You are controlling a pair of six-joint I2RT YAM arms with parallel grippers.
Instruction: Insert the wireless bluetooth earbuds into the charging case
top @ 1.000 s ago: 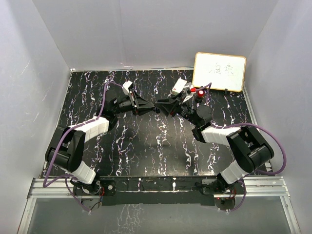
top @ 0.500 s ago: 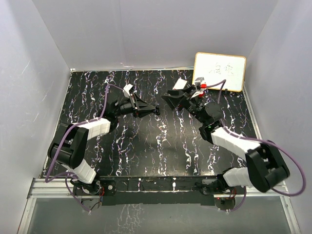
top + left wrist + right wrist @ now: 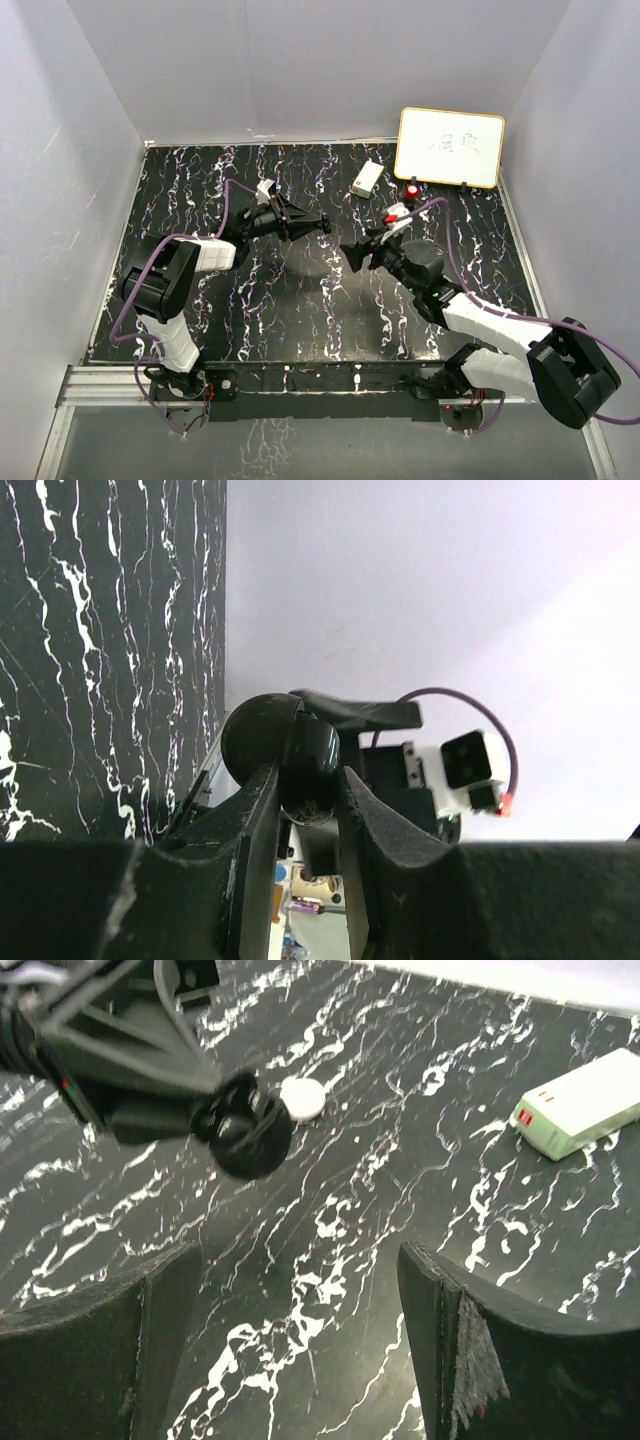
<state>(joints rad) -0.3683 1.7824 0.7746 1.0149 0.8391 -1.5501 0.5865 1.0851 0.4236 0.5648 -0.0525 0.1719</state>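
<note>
My left gripper (image 3: pixel 320 227) is shut on a black round charging case (image 3: pixel 309 763) and holds it above the table, pointing right. The case also shows in the right wrist view (image 3: pixel 250 1132), pinched at the tips of the left fingers (image 3: pixel 150 1070). My right gripper (image 3: pixel 356 251) is open and empty (image 3: pixel 290 1360), hovering over the table just right of and nearer than the case. A white round puck (image 3: pixel 302 1098) lies on the table beyond the case. No earbuds show in any view.
A white rectangular box with red marks (image 3: pixel 367 177) lies at the back, also seen in the right wrist view (image 3: pixel 580 1113). A small red object (image 3: pixel 413 189) sits beside it. A whiteboard (image 3: pixel 450 147) leans at the back right corner.
The two grippers met tip to tip a second ago. The right gripper has since drawn away, swinging back right and then toward the near side, now open. The left gripper keeps the black case.
</note>
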